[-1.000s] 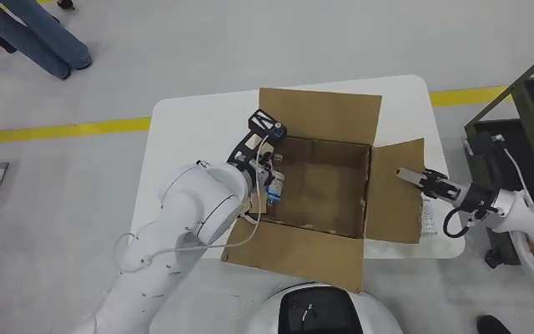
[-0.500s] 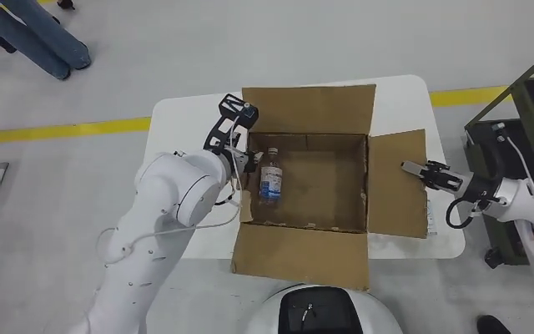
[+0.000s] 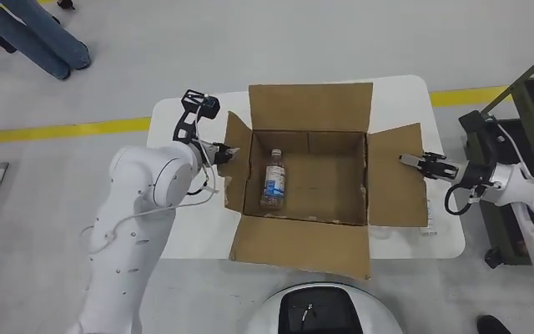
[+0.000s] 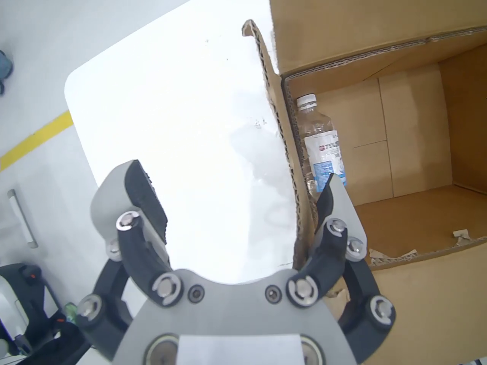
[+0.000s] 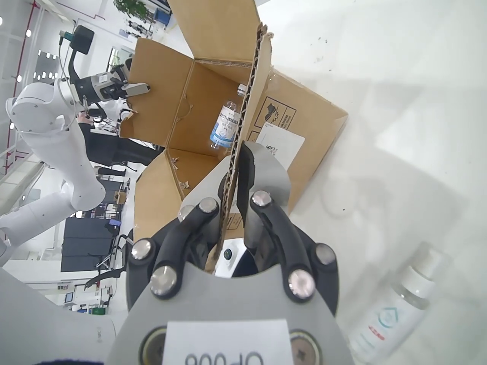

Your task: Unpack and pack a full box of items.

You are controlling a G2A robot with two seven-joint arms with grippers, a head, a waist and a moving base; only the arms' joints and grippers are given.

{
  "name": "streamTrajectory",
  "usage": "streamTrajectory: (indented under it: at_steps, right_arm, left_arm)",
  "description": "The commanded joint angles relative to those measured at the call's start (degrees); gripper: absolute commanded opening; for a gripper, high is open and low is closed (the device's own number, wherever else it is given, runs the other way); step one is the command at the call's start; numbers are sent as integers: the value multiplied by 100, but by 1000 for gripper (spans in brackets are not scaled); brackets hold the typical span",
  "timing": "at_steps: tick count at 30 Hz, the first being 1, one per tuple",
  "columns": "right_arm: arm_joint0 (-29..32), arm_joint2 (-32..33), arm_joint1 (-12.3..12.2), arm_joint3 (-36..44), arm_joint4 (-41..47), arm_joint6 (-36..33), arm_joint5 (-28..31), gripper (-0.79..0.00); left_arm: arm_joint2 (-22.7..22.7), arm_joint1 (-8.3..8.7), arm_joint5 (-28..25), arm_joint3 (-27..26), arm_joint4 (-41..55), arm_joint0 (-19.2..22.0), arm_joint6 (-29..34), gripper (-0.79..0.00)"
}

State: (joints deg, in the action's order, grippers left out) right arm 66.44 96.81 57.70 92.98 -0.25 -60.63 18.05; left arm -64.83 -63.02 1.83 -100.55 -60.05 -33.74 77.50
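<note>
1. The box [image 3: 325, 188] stands open on the white counter [image 3: 188, 125]; a water bottle [image 3: 273, 177] lies on its floor near the left wall.
2. Left pincer [image 4: 232, 180] — released, just beside the left flap [image 3: 236, 159].
3. Right pincer [image 5: 234, 161] — clenched on the right flap [image 3: 396, 179].

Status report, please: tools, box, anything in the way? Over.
Tools: left tool open astride left flap, right tool shut on right flap. One bottle lying in box. Nothing blocking; second bottle on table by right tool.
</note>
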Motion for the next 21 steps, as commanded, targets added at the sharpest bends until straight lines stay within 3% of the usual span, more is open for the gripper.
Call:
streamTrajectory:
  at_steps: [1, 10, 21]
  right_arm:
    - [-105, -70, -13, -87, -30, -71, 24, -785]
    - [-566, -385, -59, -378, -330, -29, 416, -785]
    - [-1038, -705, -104, -753, -498, 30, 470, -785]
  left_arm:
    - [-91, 12, 16, 63, -5, -20, -4, 0]
    - [-493, 82, -35, 318, 9, -185, 49, 0]
    - [-817, 161, -82, 152, 61, -521, 167, 0]
